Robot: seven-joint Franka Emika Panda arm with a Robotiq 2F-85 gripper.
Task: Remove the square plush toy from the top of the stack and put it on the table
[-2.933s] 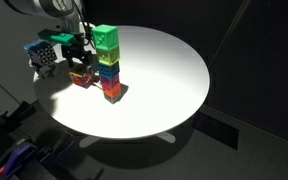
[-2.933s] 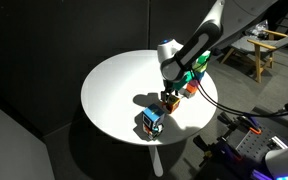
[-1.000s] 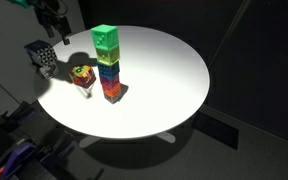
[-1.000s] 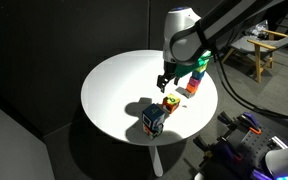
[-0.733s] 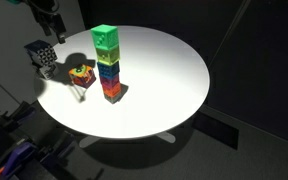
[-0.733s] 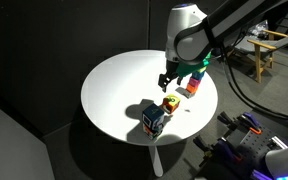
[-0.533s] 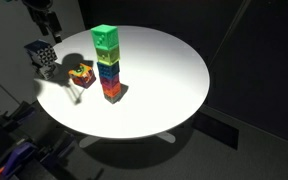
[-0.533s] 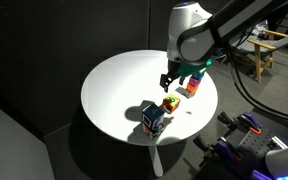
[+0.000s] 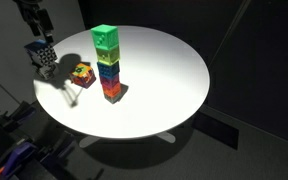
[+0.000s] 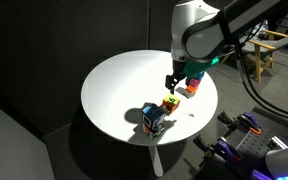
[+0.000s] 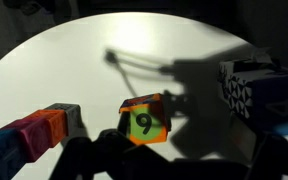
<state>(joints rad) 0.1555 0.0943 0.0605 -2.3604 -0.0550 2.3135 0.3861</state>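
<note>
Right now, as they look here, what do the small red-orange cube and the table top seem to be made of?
The square plush toy looks like soft fabric over stuffing: matte faces, rounded corners, a printed 9. The table seems a hard, smooth white top, perhaps laminate or painted board; shadows fall crisp on it.

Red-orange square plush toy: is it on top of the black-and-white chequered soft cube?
No, the toy rests on the white table, apart from the chequered cube.

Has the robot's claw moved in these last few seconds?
Yes. The gripper has lifted up and away from the tall multicoloured block tower, leaving the red-orange and yellow plush cube behind.
</note>
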